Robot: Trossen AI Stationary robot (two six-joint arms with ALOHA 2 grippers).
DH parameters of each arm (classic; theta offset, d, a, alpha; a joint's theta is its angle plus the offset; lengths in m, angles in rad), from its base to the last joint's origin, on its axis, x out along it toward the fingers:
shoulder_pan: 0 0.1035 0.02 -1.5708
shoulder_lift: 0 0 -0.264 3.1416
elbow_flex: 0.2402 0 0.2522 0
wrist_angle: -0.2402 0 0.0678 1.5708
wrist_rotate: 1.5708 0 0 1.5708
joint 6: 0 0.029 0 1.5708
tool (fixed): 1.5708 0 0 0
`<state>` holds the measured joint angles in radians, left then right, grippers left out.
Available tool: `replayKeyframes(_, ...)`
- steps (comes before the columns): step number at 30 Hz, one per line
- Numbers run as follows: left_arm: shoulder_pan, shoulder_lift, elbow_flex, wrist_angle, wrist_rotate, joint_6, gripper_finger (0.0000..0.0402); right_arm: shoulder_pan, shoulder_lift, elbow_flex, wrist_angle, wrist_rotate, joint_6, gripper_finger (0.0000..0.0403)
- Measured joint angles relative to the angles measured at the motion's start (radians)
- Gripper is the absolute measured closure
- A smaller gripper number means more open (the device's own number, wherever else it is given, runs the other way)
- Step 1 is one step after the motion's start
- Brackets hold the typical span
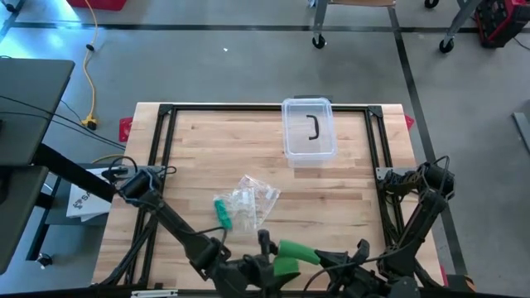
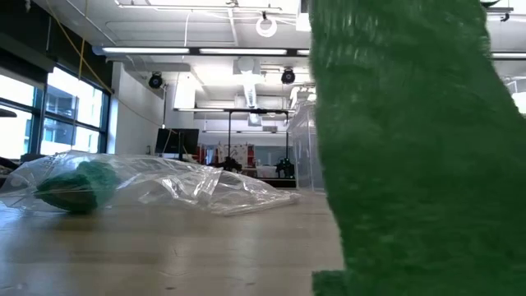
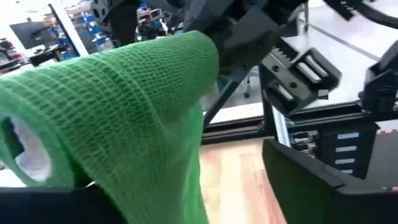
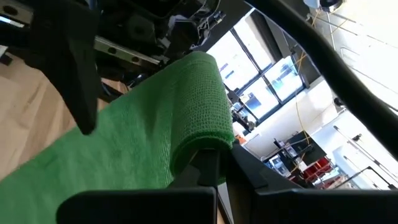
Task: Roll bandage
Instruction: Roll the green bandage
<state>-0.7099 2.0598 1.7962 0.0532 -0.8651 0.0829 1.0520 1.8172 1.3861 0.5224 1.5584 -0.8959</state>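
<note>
Lying bottom centre with its long axis running left-right, the green woven gauze bandage roll [image 1: 296,252] is bridging both hands: left hand [image 1: 267,263] closing around one end, right hand [image 1: 335,263] clamping shut on the other.

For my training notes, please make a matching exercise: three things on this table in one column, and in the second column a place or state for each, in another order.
Things:
1. green bandage
2. plastic bag
3. clear container

Places or states:
A. at the far edge of the table
B. between the two grippers, at the near edge
C. crumpled, mid-table, with a green roll inside

Pairs: 1-B, 2-C, 3-A
</note>
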Motion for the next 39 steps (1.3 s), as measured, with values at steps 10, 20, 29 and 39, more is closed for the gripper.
replayKeyframes(10, 0.019, 0.023, 0.000, 0.044, 0.009, -0.019, 0.0308, 0.006, 0.000, 0.000, -0.001, 0.006, 0.000, 0.0402)
replayKeyframes(20, 0.030, 0.026, 0.000, 0.042, 0.142, -0.098, 0.0397, 0.001, 0.000, 0.000, -0.014, -0.006, -0.028, 0.0402)
replayKeyframes(29, 0.037, 0.026, 0.000, -0.045, 0.256, -0.193, 0.0401, 0.003, -0.006, 0.000, -0.052, -0.003, -0.044, 0.0402)
replayKeyframes(39, 0.045, 0.053, 0.001, -0.030, 0.371, -0.204, 0.0401, 0.009, -0.039, 0.000, -0.048, -0.024, -0.047, 0.0402)
